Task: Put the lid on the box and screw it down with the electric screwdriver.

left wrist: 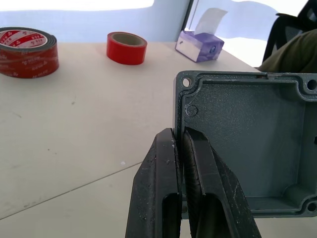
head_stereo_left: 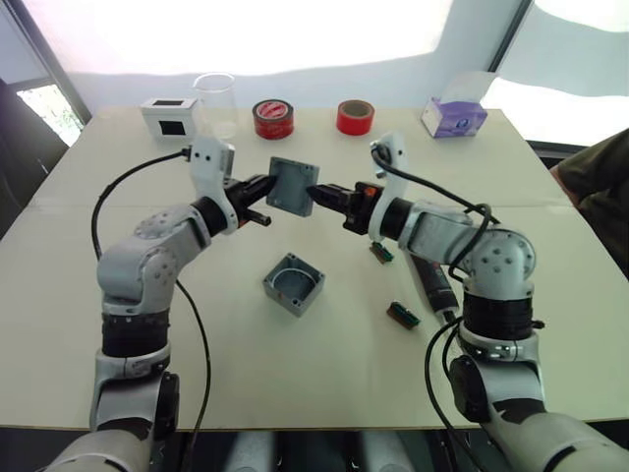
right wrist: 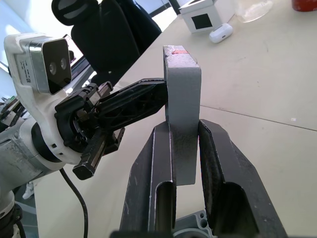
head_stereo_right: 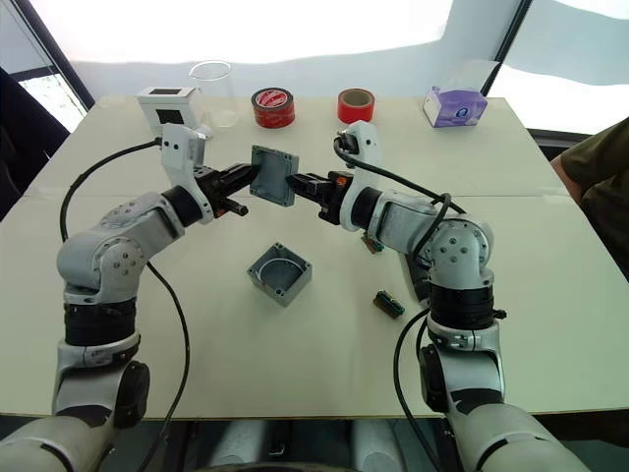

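Observation:
The grey lid (head_stereo_left: 292,187) hangs upright in the air above the middle of the table, held from both sides. My left gripper (head_stereo_left: 267,191) is shut on its left rim, the two fingers (left wrist: 158,168) pinching the raised edge with the lid's hollow inside (left wrist: 247,134) showing. My right gripper (head_stereo_left: 314,194) is shut on the opposite edge, and the lid (right wrist: 182,84) stands between its pads. The box (head_stereo_left: 293,285) sits open on the table below, nearer me, with a thin pale wire inside. The electric screwdriver (head_stereo_left: 435,285) lies under my right forearm, partly hidden.
Along the far edge stand a white box with a black window (head_stereo_left: 169,116), a clear glass (head_stereo_left: 214,103), two red tape rolls (head_stereo_left: 273,119) (head_stereo_left: 355,116) and a tissue box (head_stereo_left: 453,116). Two small green parts (head_stereo_left: 402,316) (head_stereo_left: 381,253) lie right of the box. A person's sleeve (head_stereo_left: 600,187) is at the right.

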Robot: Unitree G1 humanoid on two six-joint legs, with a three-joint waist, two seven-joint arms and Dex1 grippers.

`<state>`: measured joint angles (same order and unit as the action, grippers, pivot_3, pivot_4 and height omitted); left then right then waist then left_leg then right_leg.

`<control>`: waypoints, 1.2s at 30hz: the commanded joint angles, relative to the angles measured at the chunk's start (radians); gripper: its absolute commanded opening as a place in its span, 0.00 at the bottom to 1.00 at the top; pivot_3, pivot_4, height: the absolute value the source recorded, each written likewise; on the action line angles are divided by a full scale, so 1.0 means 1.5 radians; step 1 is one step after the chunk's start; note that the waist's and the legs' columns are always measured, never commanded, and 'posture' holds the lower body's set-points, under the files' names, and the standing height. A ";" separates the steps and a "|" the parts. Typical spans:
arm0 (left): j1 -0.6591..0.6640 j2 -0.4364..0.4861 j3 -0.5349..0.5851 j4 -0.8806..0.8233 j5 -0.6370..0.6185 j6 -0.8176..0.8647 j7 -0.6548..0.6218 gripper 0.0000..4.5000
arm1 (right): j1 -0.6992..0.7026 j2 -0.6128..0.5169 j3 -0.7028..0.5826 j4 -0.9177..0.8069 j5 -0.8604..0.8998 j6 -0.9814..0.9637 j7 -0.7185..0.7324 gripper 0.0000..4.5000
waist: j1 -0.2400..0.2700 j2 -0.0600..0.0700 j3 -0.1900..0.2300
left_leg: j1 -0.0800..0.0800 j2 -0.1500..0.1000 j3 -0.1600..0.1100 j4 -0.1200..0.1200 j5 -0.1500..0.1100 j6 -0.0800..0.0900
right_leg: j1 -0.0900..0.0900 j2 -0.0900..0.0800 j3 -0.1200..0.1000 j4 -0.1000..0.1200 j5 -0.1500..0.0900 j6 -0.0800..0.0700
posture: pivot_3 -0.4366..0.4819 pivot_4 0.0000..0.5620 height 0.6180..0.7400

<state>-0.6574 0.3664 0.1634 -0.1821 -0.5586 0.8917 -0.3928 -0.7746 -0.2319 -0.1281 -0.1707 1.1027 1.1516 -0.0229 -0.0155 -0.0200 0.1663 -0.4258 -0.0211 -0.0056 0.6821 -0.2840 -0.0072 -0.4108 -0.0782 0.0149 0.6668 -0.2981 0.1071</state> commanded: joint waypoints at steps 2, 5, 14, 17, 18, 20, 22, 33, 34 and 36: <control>-0.010 0.010 0.032 -0.030 -0.050 0.018 -0.016 0.20 | 0.002 0.008 -0.015 -0.026 0.009 -0.007 0.006 0.03 | 0.000 0.000 0.000 | 0.000 0.000 0.000 0.000 0.000 0.000 | 0.000 0.000 0.000 0.000 0.000 0.000 | 0.48 0.27 1.00; -0.017 0.023 0.051 -0.025 -0.065 0.021 -0.020 0.46 | 0.005 0.006 -0.013 -0.032 0.004 -0.013 0.012 0.03 | -0.001 0.000 0.000 | 0.000 0.000 0.000 0.000 0.000 0.000 | 0.000 0.000 0.000 0.000 0.000 0.000 | 0.48 0.27 1.00; -0.019 0.170 0.148 0.012 -0.215 0.168 -0.111 0.64 | 0.097 -0.132 0.058 -0.178 -0.183 -0.178 0.156 0.03 | 0.000 0.000 0.000 | 0.000 0.000 0.000 0.000 -0.001 0.001 | 0.000 0.000 0.000 -0.001 0.000 0.000 | 0.48 0.27 1.00; -0.022 0.182 0.165 0.061 -0.222 0.169 -0.115 0.53 | 0.175 -0.212 0.149 -0.227 -0.422 -0.451 0.234 0.03 | 0.000 0.000 0.000 | 0.000 -0.001 0.000 0.000 -0.001 0.002 | 0.001 0.001 0.000 -0.001 0.000 0.000 | 0.48 0.27 1.00; -0.022 0.183 0.169 0.075 -0.222 0.167 -0.117 0.49 | 0.200 -0.235 0.183 -0.233 -0.519 -0.573 0.256 0.03 | 0.002 0.000 0.000 | 0.001 0.000 0.000 0.000 -0.001 0.002 | 0.001 0.001 0.000 -0.001 0.000 0.000 | 0.48 0.27 1.00; -0.019 0.175 0.157 0.086 -0.220 0.164 -0.121 0.29 | 0.243 -0.279 0.244 -0.209 -0.678 -0.775 0.279 0.03 | 0.001 0.000 0.000 | 0.001 -0.001 0.000 0.000 -0.001 0.002 | 0.001 0.001 0.000 -0.001 0.000 0.001 | 0.48 0.27 1.00; -0.018 0.165 0.134 0.090 -0.215 0.159 -0.126 0.11 | 0.265 -0.313 0.280 -0.147 -0.812 -0.951 0.267 0.03 | -0.001 0.000 0.000 | 0.001 -0.001 0.000 0.000 0.000 0.000 | 0.001 0.001 0.000 -0.001 -0.001 0.001 | 0.48 0.27 1.00; -0.038 0.188 0.019 0.126 -0.171 0.140 -0.221 0.01 | 0.242 -0.290 0.306 0.082 -1.176 -1.384 0.082 0.03 | -0.001 0.000 0.000 | 0.002 0.000 0.000 0.000 0.003 -0.005 | 0.001 0.001 0.000 0.000 -0.001 0.001 | 0.48 0.27 1.00; -0.036 0.201 -0.002 0.122 -0.164 0.137 -0.244 0.01 | 0.236 -0.283 0.310 0.095 -1.203 -1.393 0.071 0.03 | -0.001 0.000 0.000 | 0.002 0.000 0.000 0.000 0.003 -0.005 | 0.001 0.001 0.000 0.000 -0.001 0.001 | 0.48 0.27 1.00; -0.033 0.217 -0.031 0.117 -0.152 0.131 -0.277 0.01 | 0.228 -0.271 0.316 0.116 -1.245 -1.406 0.051 0.03 | -0.001 0.000 0.000 | 0.002 0.000 0.000 0.000 0.003 -0.005 | 0.001 0.001 0.000 0.000 -0.001 0.001 | 0.48 0.27 1.00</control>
<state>-0.6952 0.6738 0.1385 0.0192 -0.8003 1.1092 -0.7640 -0.4137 -0.6495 0.3508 0.0027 -0.7248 -0.9321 0.0935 -0.0172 -0.0199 0.1668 -0.4224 -0.0214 -0.0061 0.6818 -0.2799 -0.0144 -0.4082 -0.0765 0.0153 0.6668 -0.2993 0.1088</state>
